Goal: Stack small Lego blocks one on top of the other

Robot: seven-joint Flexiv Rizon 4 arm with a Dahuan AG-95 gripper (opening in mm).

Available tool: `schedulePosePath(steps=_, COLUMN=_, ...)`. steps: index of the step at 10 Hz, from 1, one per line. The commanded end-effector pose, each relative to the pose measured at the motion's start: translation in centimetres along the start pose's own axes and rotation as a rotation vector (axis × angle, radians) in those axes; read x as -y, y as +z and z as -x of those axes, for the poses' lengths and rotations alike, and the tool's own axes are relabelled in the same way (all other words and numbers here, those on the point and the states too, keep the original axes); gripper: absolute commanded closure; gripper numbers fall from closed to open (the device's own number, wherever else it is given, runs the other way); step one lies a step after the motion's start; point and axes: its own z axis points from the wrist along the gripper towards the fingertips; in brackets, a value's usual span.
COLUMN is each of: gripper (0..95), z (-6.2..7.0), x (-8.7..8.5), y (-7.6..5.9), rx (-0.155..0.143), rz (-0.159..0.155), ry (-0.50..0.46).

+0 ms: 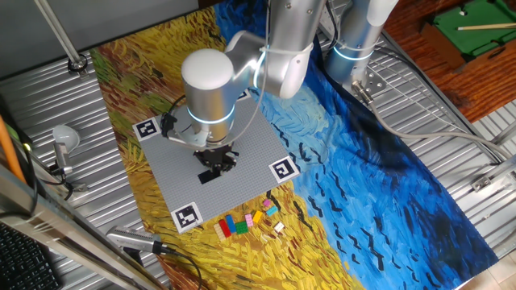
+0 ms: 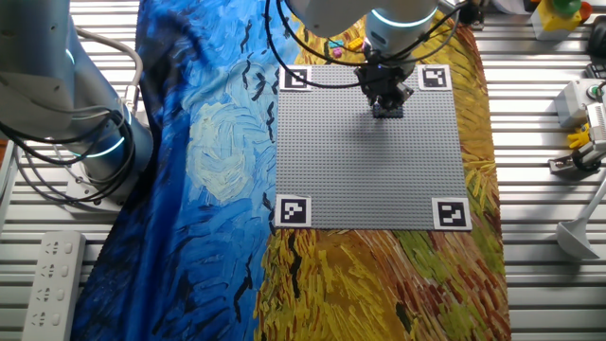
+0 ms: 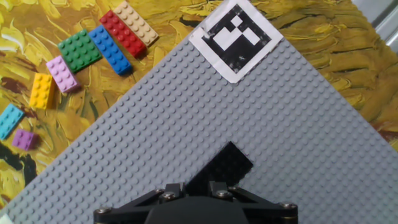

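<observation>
Where painted cloth covers table, grey baseplate, black brick.

Glossy plastic red brick, matt studded grey baseplate, painted-looking cloth, ribbed metal table.

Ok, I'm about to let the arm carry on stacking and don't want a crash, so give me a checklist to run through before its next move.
1. Black brick sits on the grey baseplate: ok, lying flat among the studs.
2. Gripper is over the black brick: ok in all three views.
3. Fingers open or closed on the brick: cannot tell, the hand view hides the tips.
4. Next bricks are reachable: ok, the red brick, blue brick and green brick lie loose on the cloth beside the baseplate.
5. Anything already stacked on the black brick: cannot tell, the gripper covers part of it.
</observation>
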Motion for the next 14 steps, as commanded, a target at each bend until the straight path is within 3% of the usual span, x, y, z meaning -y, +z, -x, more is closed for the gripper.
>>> schedulePosePath(steps=1, gripper=76.0, z=0.0, x=0.3, y=1.1, rx=0.001, rz=-0.005, ry=-0.001)
schedulePosePath(steps=3, gripper=76.0, z=0.0, x=0.3, y=1.1, rx=0.007, rz=0.005, ry=-0.004)
schedulePosePath(steps=4, gripper=76.0, z=0.1, x=0.1, y=0.7, rx=0.005, rz=0.016, ry=0.003)
schedulePosePath(steps=7, gripper=76.0, z=0.3, x=-0.6, y=-1.0, rx=-0.012, rz=0.010, ry=0.018)
schedulePosePath(steps=11, gripper=76.0, z=0.9, x=0.3, y=-0.5, rx=-0.012, rz=0.010, ry=0.014)
schedulePosePath(steps=14, gripper=76.0, z=1.2, x=1.2, y=1.1, rx=-0.014, rz=0.007, ry=-0.009)
